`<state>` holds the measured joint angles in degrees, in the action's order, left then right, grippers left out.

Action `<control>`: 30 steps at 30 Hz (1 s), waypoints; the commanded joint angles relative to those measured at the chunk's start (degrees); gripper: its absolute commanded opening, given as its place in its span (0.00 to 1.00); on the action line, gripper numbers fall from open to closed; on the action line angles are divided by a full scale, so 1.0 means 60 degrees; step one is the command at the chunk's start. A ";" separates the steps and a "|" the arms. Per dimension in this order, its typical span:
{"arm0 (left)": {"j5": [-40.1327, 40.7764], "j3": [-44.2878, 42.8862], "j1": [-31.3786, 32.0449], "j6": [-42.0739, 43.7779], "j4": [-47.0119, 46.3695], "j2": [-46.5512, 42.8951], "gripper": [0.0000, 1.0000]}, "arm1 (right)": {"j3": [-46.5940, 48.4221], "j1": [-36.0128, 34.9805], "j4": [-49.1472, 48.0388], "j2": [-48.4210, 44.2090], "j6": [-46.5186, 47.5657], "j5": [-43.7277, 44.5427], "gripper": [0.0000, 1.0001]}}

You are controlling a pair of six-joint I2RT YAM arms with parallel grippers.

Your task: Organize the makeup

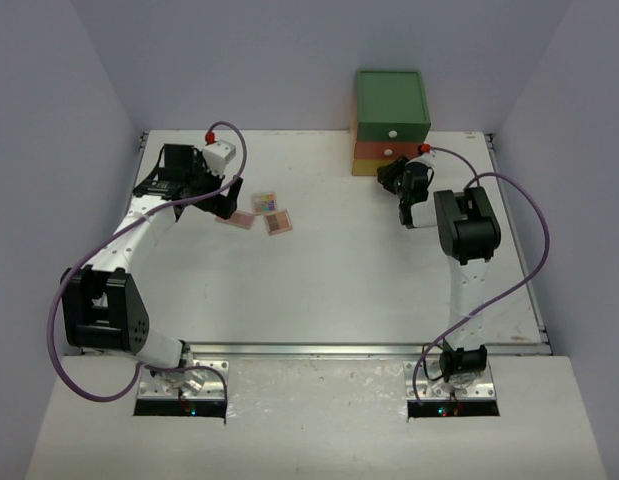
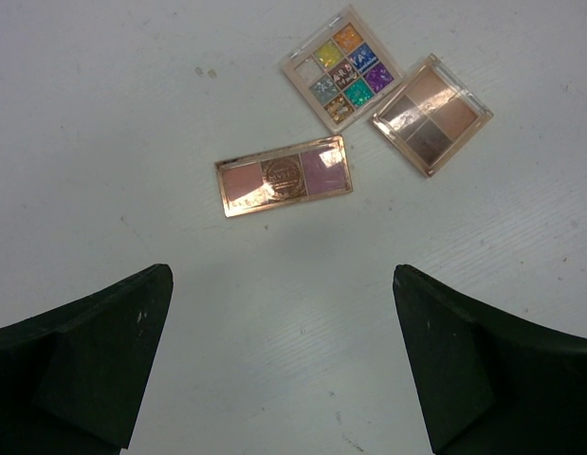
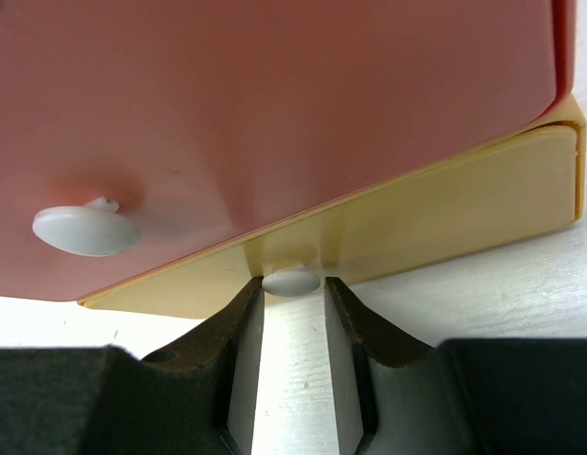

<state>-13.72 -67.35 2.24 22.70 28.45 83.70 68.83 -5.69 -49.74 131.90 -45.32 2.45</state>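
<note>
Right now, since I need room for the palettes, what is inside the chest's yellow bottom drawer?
Its contents are hidden: the yellow plastic drawer looks closed. Only its front and small white knob show, with the right gripper straddling the knob.

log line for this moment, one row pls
left claw: open, near three palettes | right claw: flanks yellow drawer knob, grip unclear

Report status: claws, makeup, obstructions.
Left claw open, aimed at three palettes flat on table. Right claw flanks knob of yellow drawer, grip unclear. Nothing blocking palettes.
</note>
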 commanded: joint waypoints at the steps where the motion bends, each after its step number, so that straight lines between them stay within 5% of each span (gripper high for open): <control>1: -0.0073 0.0109 -0.0110 0.0147 -0.0347 -0.0078 1.00 | 0.0297 0.0026 -0.0880 -0.0110 0.0020 0.0519 0.33; 15: -0.0200 0.0116 -0.0154 0.0099 -0.0361 -0.0009 1.00 | 0.0545 0.0026 -0.0894 -0.0445 0.1009 0.0323 0.34; 30: -0.0220 0.0079 -0.0154 0.0084 -0.0303 0.0127 1.00 | 0.0346 -0.0004 -0.0894 -0.0687 0.2019 0.0646 0.16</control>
<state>-14.22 -66.50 1.80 23.09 28.47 84.53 68.88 -5.96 -50.57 131.87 -36.30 1.99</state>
